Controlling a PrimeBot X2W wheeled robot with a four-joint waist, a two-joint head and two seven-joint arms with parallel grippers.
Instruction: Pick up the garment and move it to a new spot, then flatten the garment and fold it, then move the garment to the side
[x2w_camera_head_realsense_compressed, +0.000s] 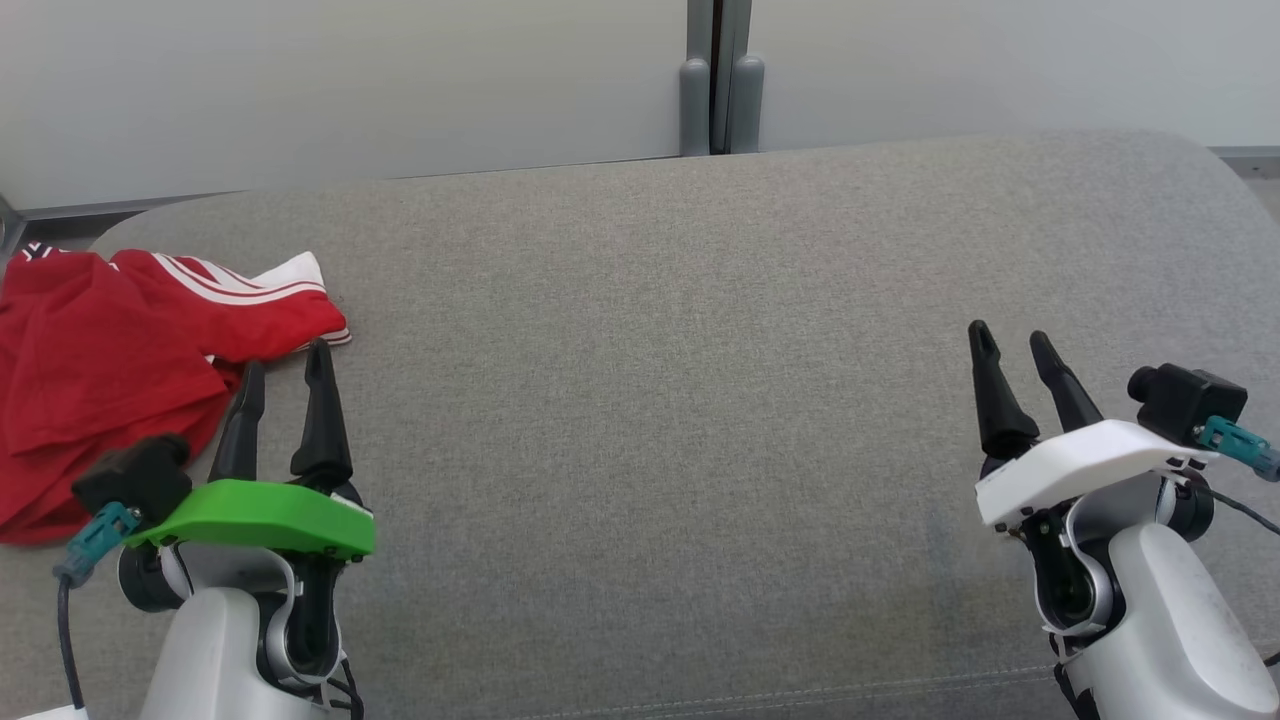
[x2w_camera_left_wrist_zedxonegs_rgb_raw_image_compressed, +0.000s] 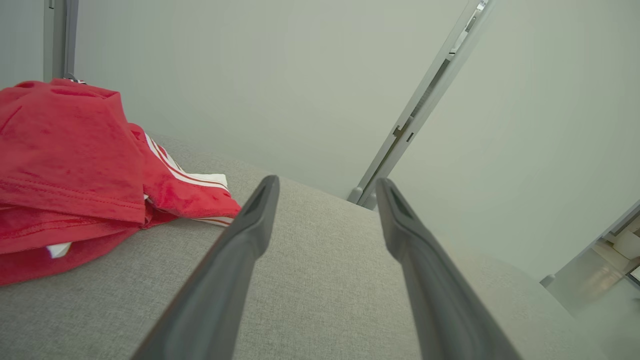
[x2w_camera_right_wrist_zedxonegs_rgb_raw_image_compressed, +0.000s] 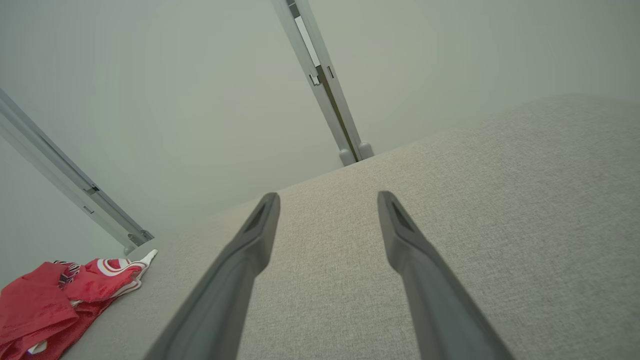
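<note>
While both arms are hovering low over the broad grey woven-fabric cushion (x2w_camera_head_realsense_compressed: 650, 350), the crumpled red knit garment with white sleeve stripes (x2w_camera_head_realsense_compressed: 110, 370) is lying bunched at the cushion's nine o'clock end in the head view, with nothing gripping it. The left gripper (x2w_camera_head_realsense_compressed: 286, 357), under its green cover, is holding its two dark fingers apart and empty, tips aiming toward twelve o'clock. The red cloth is sitting just beside them at about ten o'clock; whether a finger is brushing it I cannot tell. In the left wrist view the garment (x2w_camera_left_wrist_zedxonegs_rgb_raw_image_compressed: 65, 165) is lying at nine o'clock, off the line between the fingers. The right gripper (x2w_camera_head_realsense_compressed: 1011, 335), under its white cover, is likewise standing spread and empty toward four o'clock, well apart from the cloth; in its wrist view the garment (x2w_camera_right_wrist_zedxonegs_rgb_raw_image_compressed: 45, 305) is showing small at eight o'clock.

Judging from this, the pick-up is not yet begun. Going straight ahead, the left fingers are likely closing on bare cushion. Pinching only the striped sleeve is risking a trailing, dragging heap, and nudging the pile toward nine o'clock is risking sliding it off the cushion's end.
</note>
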